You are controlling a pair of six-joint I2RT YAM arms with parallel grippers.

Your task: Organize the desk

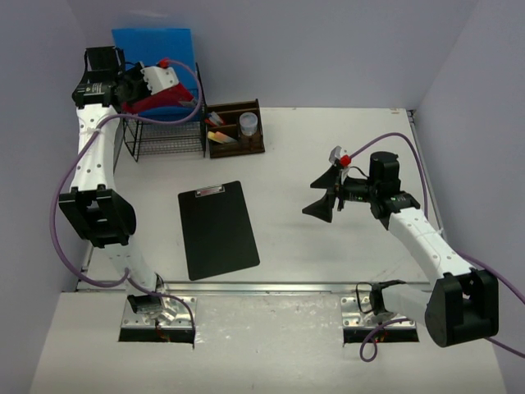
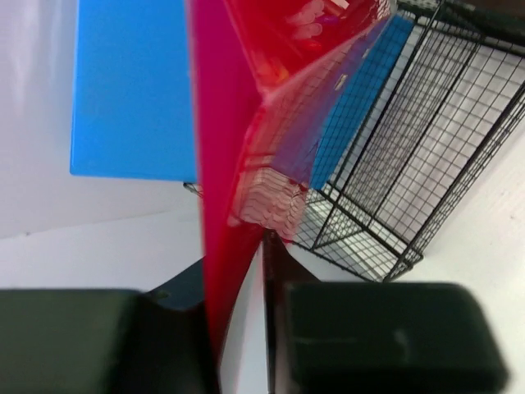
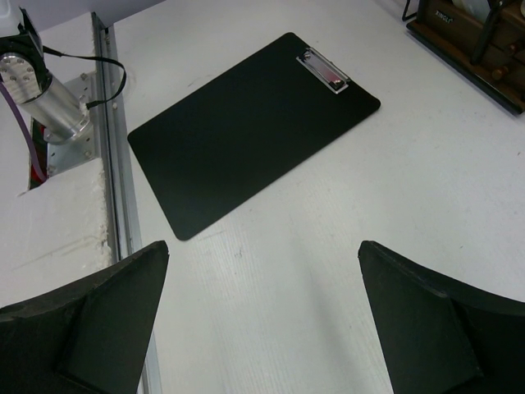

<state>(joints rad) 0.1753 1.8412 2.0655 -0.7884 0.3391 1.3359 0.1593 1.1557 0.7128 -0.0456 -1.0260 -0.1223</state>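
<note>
- The left tool (image 2: 234,283) is up at the far left corner. From above, its fingers are hidden by its own white body and a red folder (image 1: 171,102).
- In the left wrist view the folder's edge runs between nearly closed fingers, with a thin pale slit on one side. I cannot tell whether it is pinched.
- That folder is blurred and translucent there and fills the middle of the frame.
- A blue folder (image 1: 152,41) stands upright at the far side of a black wire basket (image 1: 164,138). Its lower part is covered, so I cannot tell if it is inside or behind.
- The right tool (image 3: 262,246) hangs over the right half of the counter (image 1: 344,156), fingers spread wide with nothing between them. The frame edge cuts off their bases.
- A wooden organizer (image 1: 235,127) sits just right of the basket. It holds a clear cup (image 1: 248,123) and coloured items too small to name.
- The counter is white and matte, reaching from the silver rail (image 1: 271,288) at the near edge to the far wall.
- A black clipboard (image 1: 217,231) lies flat left of centre, clip at the far end.
- Pale lilac-grey walls (image 1: 328,49) close in the far, left and right sides.
</note>
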